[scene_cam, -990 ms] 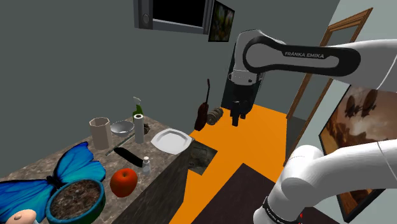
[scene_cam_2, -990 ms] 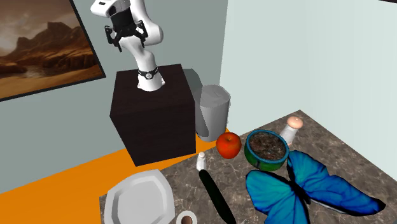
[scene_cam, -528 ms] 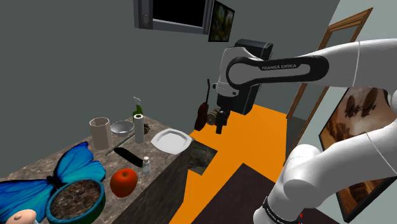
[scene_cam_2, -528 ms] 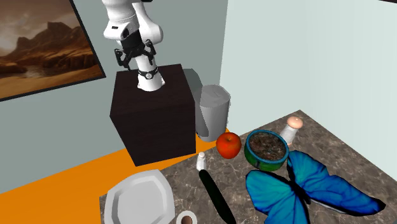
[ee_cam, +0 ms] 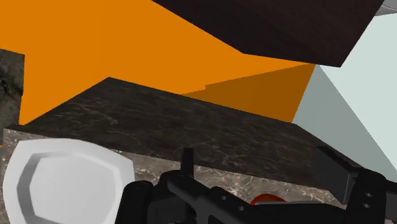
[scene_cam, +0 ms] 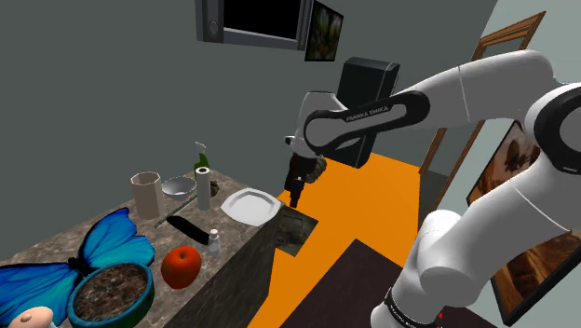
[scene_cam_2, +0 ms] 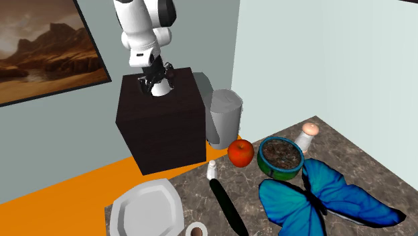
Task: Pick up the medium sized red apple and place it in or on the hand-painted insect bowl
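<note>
The red apple (scene_cam: 181, 266) (scene_cam_2: 240, 152) sits near the counter's edge, beside a blue-green bowl (scene_cam: 146, 286) (scene_cam_2: 282, 171) with dark speckled contents. In the wrist view a sliver of the apple (ee_cam: 268, 199) peeks out behind the hand. My black gripper (scene_cam: 295, 193) (scene_cam_2: 155, 80) (ee_cam: 257, 167) hangs open and empty in the air. It is just off the counter's edge by the white plate (scene_cam: 249, 205) and well away from the apple.
On the marble counter lie the white plate (scene_cam_2: 146, 211) (ee_cam: 63, 184), a long black thing (scene_cam: 183, 226) (scene_cam_2: 228, 208), a small white shaker (scene_cam: 213, 241) (scene_cam_2: 212, 170) and a blue butterfly (scene_cam: 102, 247) (scene_cam_2: 328, 198). A grey bin (scene_cam_2: 224, 119) stands by the dark stand (scene_cam_2: 161, 127). Orange floor lies below.
The arm has swung down and toward the shoulder view's left, carrying the gripper from above the orange floor to the counter's edge by the plate. The apple and bowl stayed put.
</note>
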Controlling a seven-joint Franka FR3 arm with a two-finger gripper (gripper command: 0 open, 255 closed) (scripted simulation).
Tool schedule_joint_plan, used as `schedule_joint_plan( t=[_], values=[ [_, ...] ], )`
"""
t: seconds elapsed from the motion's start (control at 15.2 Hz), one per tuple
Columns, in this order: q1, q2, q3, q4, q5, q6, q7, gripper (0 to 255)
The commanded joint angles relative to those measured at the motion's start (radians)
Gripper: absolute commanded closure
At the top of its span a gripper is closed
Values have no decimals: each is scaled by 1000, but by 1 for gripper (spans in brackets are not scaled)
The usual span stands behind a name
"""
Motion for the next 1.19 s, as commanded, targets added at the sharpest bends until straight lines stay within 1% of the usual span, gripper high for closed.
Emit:
schedule_joint_plan(
  t=[0.0, 0.33, 0.66, 0.86, 1.12],
  values=[
    [29, 64, -4, 13, 29, 76, -53, 0],
    [99, 225, -7, 63, 123, 236, -201, 0],
    [157, 384, 9, 141, 246, 360, -369, 0],
    [177, 476, 34, 200, 324, 417, -474, 0],
    [190, 592, 82, 289, 418, 477, -608, 0]
  ],
)
